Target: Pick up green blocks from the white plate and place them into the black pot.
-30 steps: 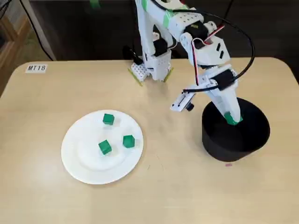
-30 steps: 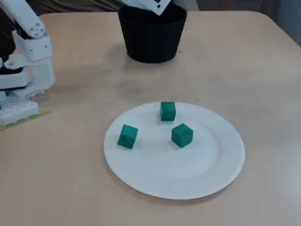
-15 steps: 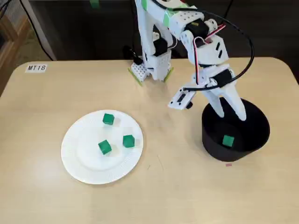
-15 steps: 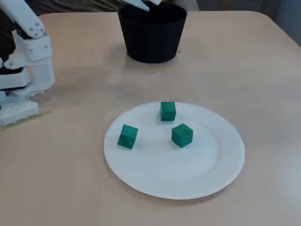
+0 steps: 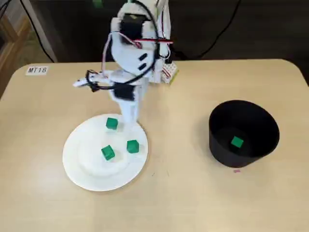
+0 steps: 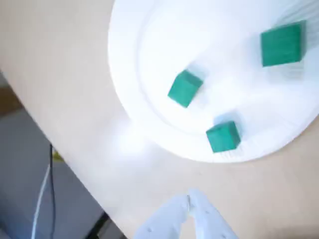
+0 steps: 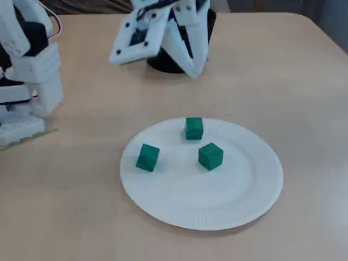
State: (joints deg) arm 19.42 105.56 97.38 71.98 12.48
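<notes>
Three green blocks lie on the white plate (image 5: 82, 169): one near its far rim (image 5: 111, 123), one in the middle (image 5: 107, 152), one on the right (image 5: 133, 146). My gripper (image 5: 129, 124) hangs over the plate's far edge, just right of the far block, with its fingers pressed together and nothing between them. In the wrist view the fingertips (image 6: 190, 198) meet at the bottom edge, with the plate (image 6: 134, 114) and the blocks (image 6: 185, 88) (image 6: 223, 136) (image 6: 283, 44) beyond them. The black pot (image 5: 244, 155) stands at the right with one green block (image 5: 236, 141) inside.
The arm's base (image 5: 164, 72) is mounted at the table's far edge, and a label (image 5: 37, 70) sits at the far left corner. In a fixed view the gripper (image 7: 193, 72) hides most of the pot (image 7: 161, 65), behind the plate (image 7: 261, 201).
The arm swung from above the pot across to the plate. The block it let go of lies in the pot. The jaws, open half a second ago, have come together.
</notes>
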